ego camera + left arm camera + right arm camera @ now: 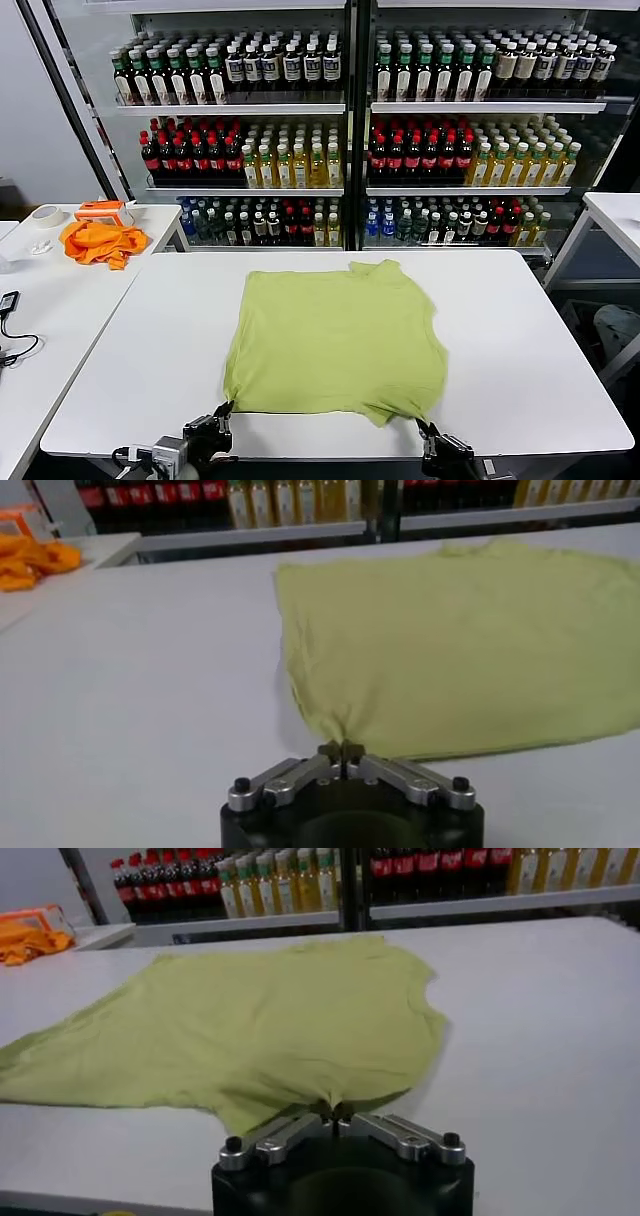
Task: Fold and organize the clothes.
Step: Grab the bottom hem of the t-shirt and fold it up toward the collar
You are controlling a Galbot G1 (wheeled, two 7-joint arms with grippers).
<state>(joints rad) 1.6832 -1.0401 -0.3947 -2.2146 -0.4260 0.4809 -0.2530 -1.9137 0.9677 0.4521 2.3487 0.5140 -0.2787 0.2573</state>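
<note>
Pinching one T-shirt's (335,340) near edge: left gripper (341,748) and right gripper (331,1114), both clamped on fabric.

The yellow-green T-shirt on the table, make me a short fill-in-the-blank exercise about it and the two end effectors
1. The yellow-green T-shirt lies spread on the ____ table.
2. The left end effector is ____ on the shirt's near edge.
3. The right end effector pinches the shirt's ____ edge.
4. The orange garment lies on the side table to the robot's ____.

Missing words: white; shut; near; left
</note>
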